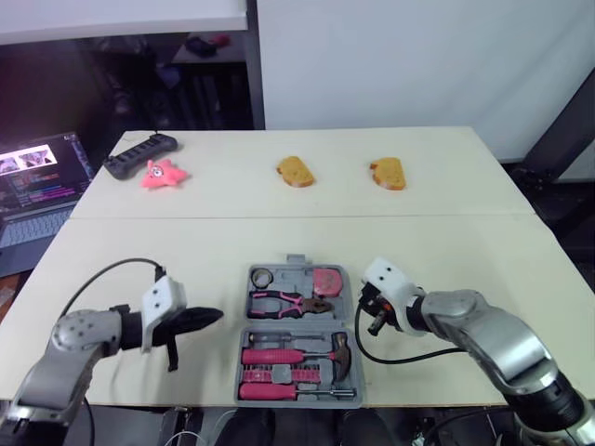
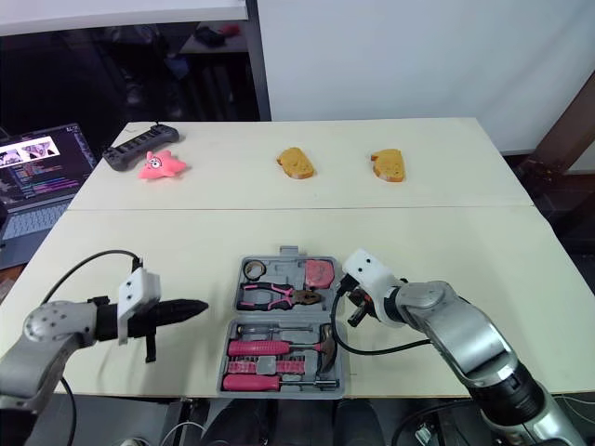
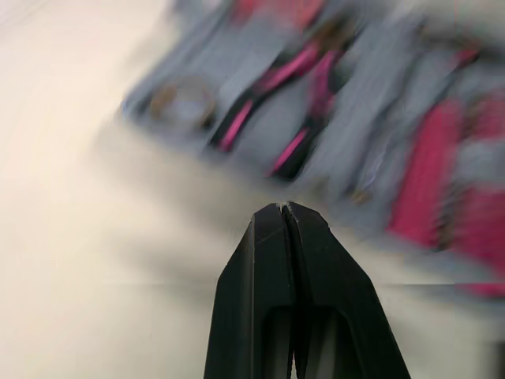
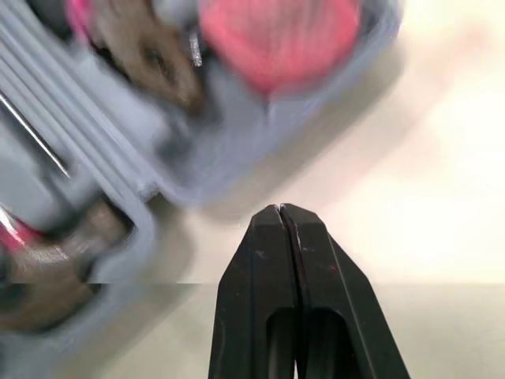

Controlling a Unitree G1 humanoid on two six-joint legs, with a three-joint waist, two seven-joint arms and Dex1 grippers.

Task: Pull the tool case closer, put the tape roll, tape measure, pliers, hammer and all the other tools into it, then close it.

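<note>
Your grey tool case (image 1: 290, 277) sits open lower centre, pink-handled pliers (image 1: 288, 302), hammer (image 1: 297, 355) inside; left gripper (image 3: 285, 207), right gripper (image 4: 280, 208) each pressed closed (both empty).

Grey matt plastic tool case (image 1: 299, 373) — smooth, matt cream table (image 1: 279, 242).

The case (image 1: 290, 277) is lying open near the tabletop's (image 1: 446, 251) front edge, between my left jaws and right jaws. Roll (image 1: 261, 276), pliers (image 1: 286, 302) and measure (image 1: 326, 279) are sitting in its rear half, hammer (image 1: 288, 356) in front.
</note>
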